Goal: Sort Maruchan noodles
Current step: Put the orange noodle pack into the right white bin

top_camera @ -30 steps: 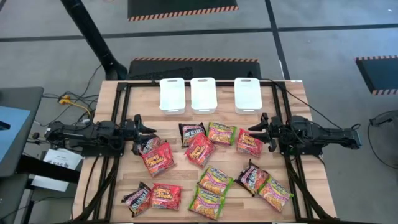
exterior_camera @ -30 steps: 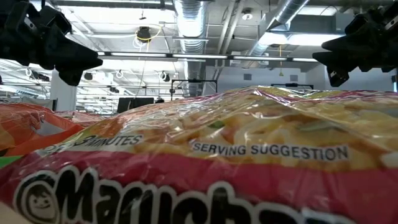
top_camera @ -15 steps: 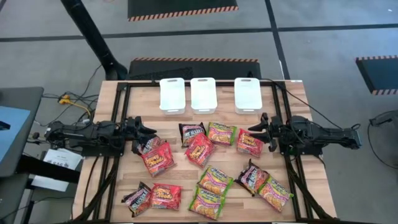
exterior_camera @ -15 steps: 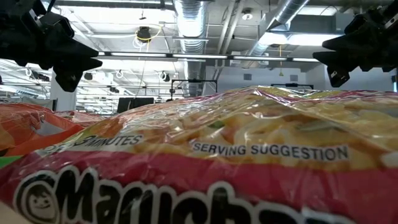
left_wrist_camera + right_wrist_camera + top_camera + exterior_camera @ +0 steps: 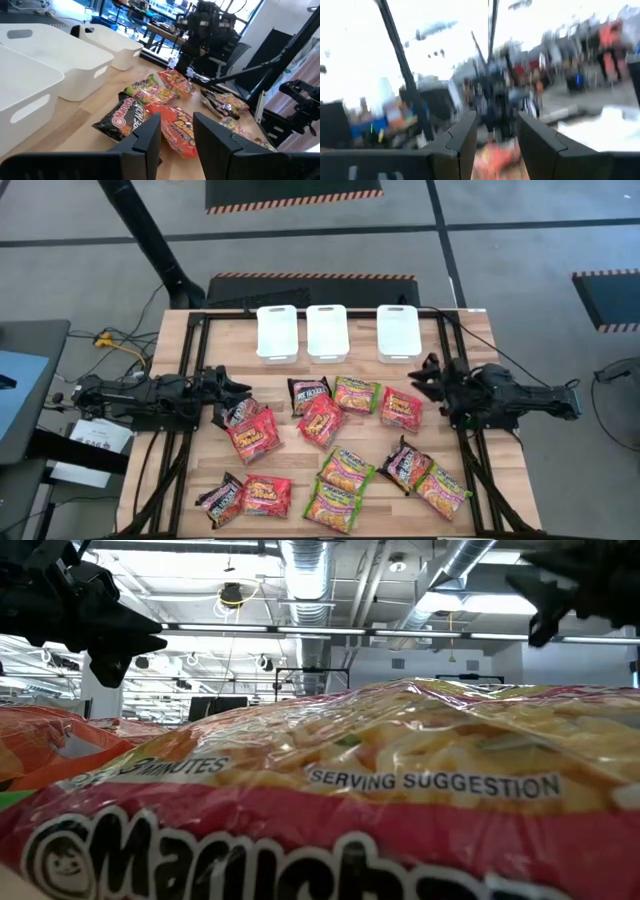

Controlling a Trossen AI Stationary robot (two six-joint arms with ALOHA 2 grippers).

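- High view: noodles (image 5: pixel 323 420) are lying scattered below three trays (image 5: pixel 327 332); left gripper (image 5: pixel 232 388) is hovering by the leftmost packets, right gripper (image 5: pixel 424 378) beside a red one.
- Low view: a packet (image 5: pixel 330 810) is filling the lower half of the frame.
- Wrist views: both jaws are gaping narrowly; the right looks blurred.

Light wood table (image 5: pixel 190 480), black frame rails along its sides. Three white trays (image 5: pixel 277 333) (image 5: pixel 327 331) (image 5: pixel 398 332) in a row at the far edge. Nearer than the trays, Maruchan noodles lie scattered flat: dark packet (image 5: pixel 308 393), green-yellow packet (image 5: pixel 356 394) and red packet (image 5: pixel 401 409) just below the trays; red ones (image 5: pixel 253 433) (image 5: pixel 320 421) partly overlapping neighbours; more green-yellow (image 5: pixel 345 468) (image 5: pixel 442 491), red (image 5: pixel 265 496) and dark (image 5: pixel 220 500) toward the near edge.
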